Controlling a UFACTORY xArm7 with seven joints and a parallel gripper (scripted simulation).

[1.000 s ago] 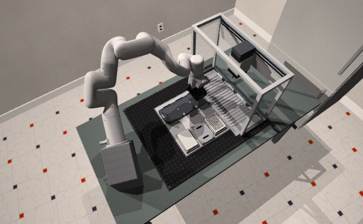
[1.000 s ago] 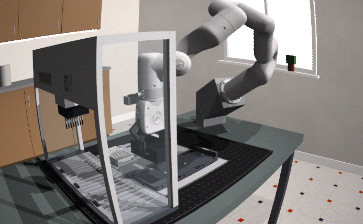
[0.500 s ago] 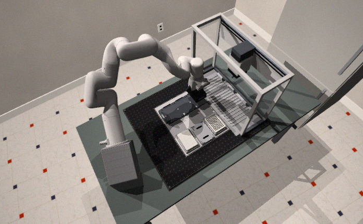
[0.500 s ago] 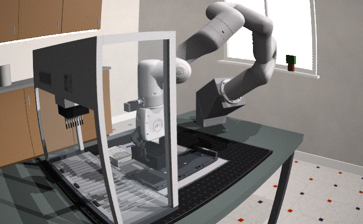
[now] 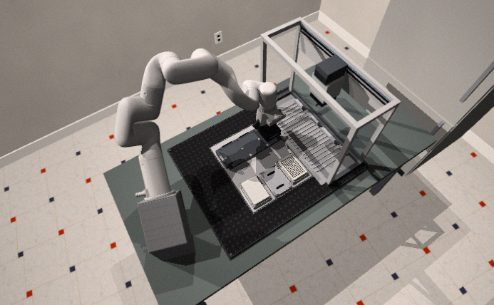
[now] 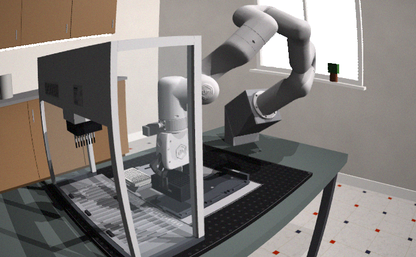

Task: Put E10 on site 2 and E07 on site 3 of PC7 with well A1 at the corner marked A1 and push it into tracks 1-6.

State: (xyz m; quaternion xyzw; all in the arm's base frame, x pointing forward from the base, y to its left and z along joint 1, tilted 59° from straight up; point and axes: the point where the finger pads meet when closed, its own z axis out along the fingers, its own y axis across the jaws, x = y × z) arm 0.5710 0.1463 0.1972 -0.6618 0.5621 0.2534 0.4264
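Grey walls [image 6: 394, 127]; pale tiled floor [image 5: 51, 227] with red and blue dots; wooden cabinets [image 6: 11, 143]; bright window [image 6: 331, 32], potted plant [image 6: 333, 72] on sill; wall socket [image 5: 217, 37].

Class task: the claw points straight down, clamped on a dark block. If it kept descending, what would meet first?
Probably the dark flat plate carrier on the apron: the claw holds the dark deep-well block over its far end. Exact depth unclear.

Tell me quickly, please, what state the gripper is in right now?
Gripper: closed on the dark deep-well block E07, held low over the far end of carrier PC7.
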